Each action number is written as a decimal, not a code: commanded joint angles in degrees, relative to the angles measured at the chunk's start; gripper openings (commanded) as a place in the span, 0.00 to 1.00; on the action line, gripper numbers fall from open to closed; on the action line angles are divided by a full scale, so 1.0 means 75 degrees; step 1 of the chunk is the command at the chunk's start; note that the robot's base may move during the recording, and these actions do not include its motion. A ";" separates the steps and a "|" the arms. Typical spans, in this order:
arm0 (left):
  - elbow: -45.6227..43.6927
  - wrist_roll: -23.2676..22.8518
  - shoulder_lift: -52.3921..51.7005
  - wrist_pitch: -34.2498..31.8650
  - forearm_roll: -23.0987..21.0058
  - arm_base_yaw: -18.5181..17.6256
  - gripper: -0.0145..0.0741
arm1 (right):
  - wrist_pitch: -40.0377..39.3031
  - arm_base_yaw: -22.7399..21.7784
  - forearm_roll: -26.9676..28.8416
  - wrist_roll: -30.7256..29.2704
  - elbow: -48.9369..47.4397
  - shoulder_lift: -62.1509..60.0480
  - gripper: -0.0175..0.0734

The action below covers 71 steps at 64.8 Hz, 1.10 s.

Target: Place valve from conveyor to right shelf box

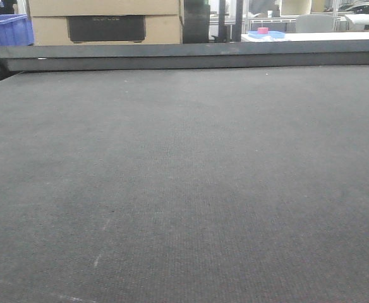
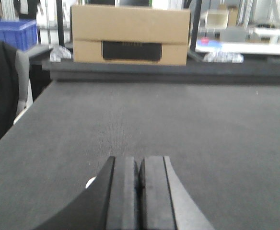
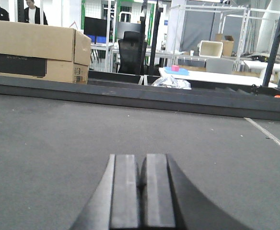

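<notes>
While awaiting a valve on conveyor [image 1: 184, 189], holds left gripper [image 2: 139, 165] and right gripper [image 3: 143, 163] pressed together, empty; likely needs jaws spread next.

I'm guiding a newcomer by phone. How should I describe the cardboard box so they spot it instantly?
Follow the wide dark grey conveyor to the raised dark rail at its far edge. Just beyond it, left of centre in the front view, stands the cardboard box. It is tan with a black rectangular panel, unlike the blue crate to its left.
</notes>
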 commanded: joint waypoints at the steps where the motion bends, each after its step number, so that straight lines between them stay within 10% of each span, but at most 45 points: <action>1: -0.0619 -0.0050 0.0576 0.0805 0.0034 0.0024 0.04 | 0.0724 0.0005 -0.0035 -0.0063 -0.0611 0.0667 0.01; 22: -0.2805 -0.0050 0.3981 0.3442 -0.0496 0.0024 0.04 | 0.3315 0.0005 -0.0035 -0.0063 -0.2714 0.4088 0.01; 53: -0.4913 -0.0050 0.7563 0.4596 -0.0479 0.0024 0.04 | 0.6135 0.0005 -0.0035 -0.0063 -0.5503 0.7971 0.03; 71: -0.5185 -0.0050 0.8270 0.4603 -0.0479 0.0024 0.04 | 0.6737 0.0005 -0.0035 -0.0063 -0.6401 0.9545 0.71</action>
